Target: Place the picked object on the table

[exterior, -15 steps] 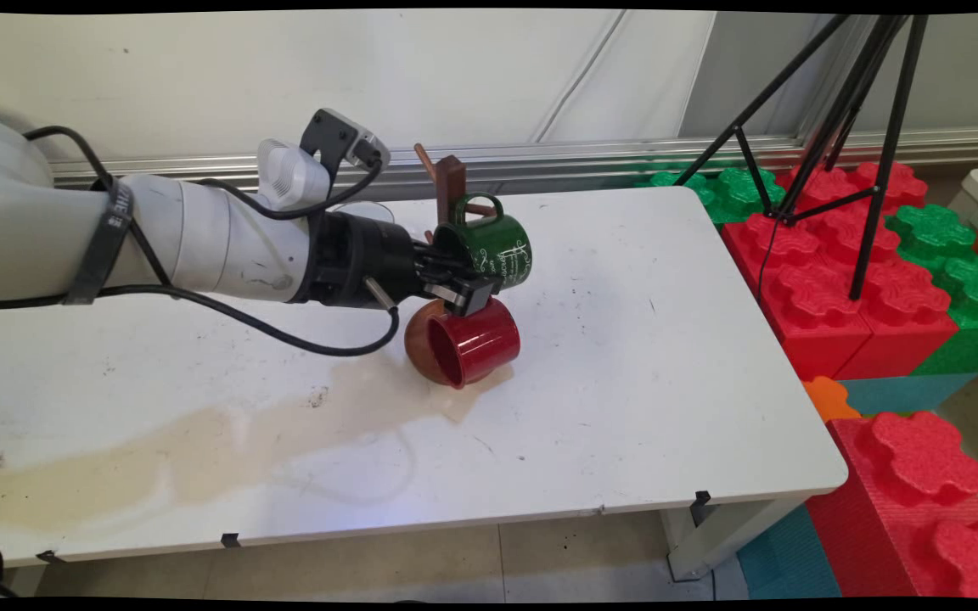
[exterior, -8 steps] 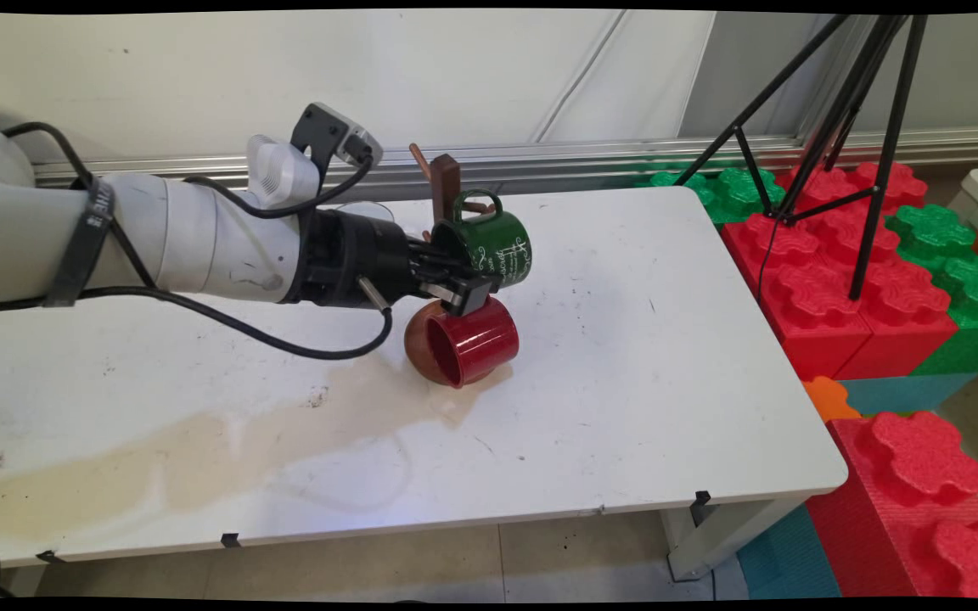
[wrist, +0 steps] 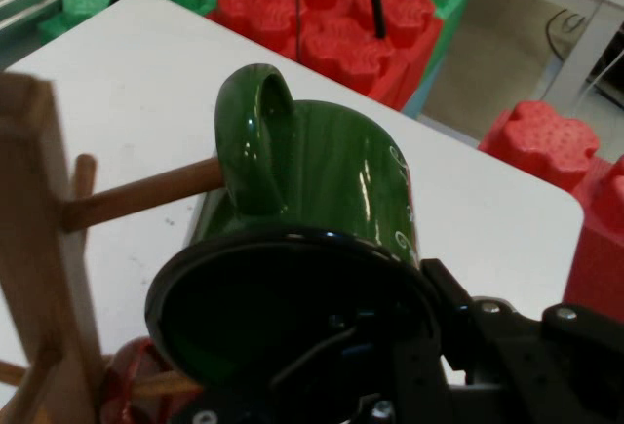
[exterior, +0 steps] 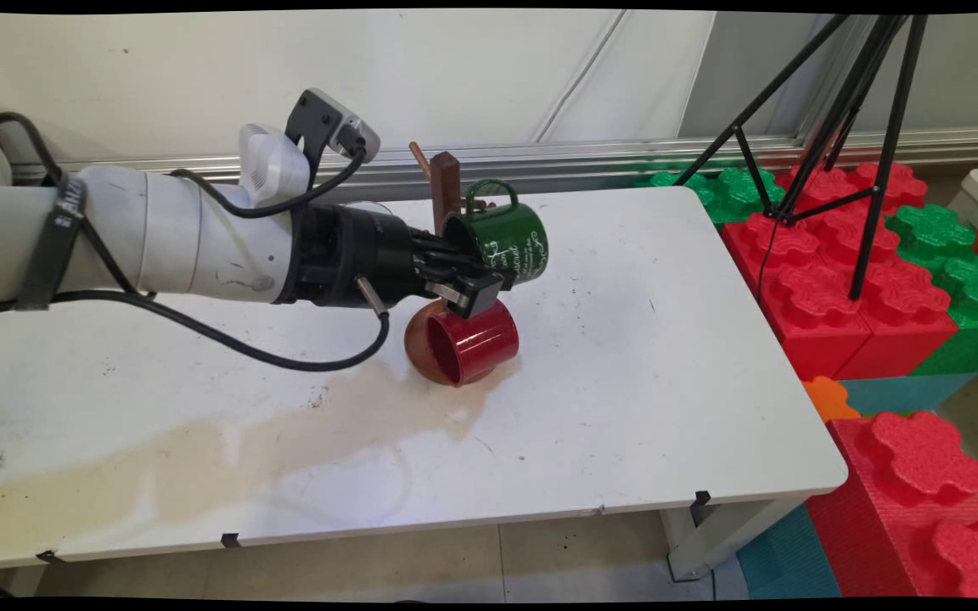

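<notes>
End effector (exterior: 480, 284) clamping green mug (exterior: 506, 242) rim, beside wooden rack (exterior: 445, 182)

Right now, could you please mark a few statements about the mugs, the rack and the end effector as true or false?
1. The end effector grips the green mug by its rim. True.
2. The green mug stands on the table. False: it is held up in the air.
3. The red mug lies on its side. True.
4. The rack is metal. False: it is wood.
5. The green mug's handle is close to a rack peg. True.
</notes>
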### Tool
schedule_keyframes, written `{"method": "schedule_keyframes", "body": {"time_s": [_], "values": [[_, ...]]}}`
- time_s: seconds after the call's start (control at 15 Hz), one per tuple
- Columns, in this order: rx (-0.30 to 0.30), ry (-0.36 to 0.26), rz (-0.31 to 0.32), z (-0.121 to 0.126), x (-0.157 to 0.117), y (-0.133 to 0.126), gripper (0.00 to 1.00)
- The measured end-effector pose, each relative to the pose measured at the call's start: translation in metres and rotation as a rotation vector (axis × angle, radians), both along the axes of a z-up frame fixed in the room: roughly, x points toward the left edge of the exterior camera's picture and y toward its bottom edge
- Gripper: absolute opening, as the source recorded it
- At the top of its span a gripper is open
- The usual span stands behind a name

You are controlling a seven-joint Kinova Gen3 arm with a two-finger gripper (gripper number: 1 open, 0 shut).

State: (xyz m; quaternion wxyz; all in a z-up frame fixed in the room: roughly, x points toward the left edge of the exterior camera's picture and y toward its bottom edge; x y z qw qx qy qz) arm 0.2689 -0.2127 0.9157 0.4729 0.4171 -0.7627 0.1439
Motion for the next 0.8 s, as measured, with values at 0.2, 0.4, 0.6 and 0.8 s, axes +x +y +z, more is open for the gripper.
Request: {"method": "schedule_keyframes", "body": {"time_s": [0.2, 0.4, 0.6, 0.8], "values": [[-0.014, -0.006, -0.026, 0.004, -0.002, 0.005, 0.0], [-0.018, -0.023, -0.052, 0.005, -0.003, 0.01, 0.0], [-0.017, -0.065, -0.094, 0.005, -0.002, 0.017, 0.0], [-0.01, -0.118, -0.14, 0.007, 0.002, 0.025, 0.0]]}}
